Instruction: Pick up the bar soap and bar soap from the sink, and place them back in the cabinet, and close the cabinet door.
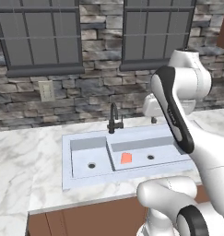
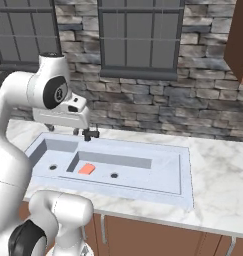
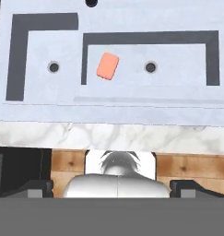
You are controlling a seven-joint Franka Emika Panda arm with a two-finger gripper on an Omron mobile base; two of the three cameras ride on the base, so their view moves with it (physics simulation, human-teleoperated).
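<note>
Even, flat light; perhaps slightly soft.

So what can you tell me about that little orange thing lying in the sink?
The small bright orange bar soap is a flat block with rounded corners, plain and smooth, no marks on it. It lies flat on the floor of the wider basin of the pale grey-blue double-basin sink, near the wall that divides the two basins, turned a little askew to the basin's walls. A dark round drain sits apart from it. Nothing else touches it.
</note>
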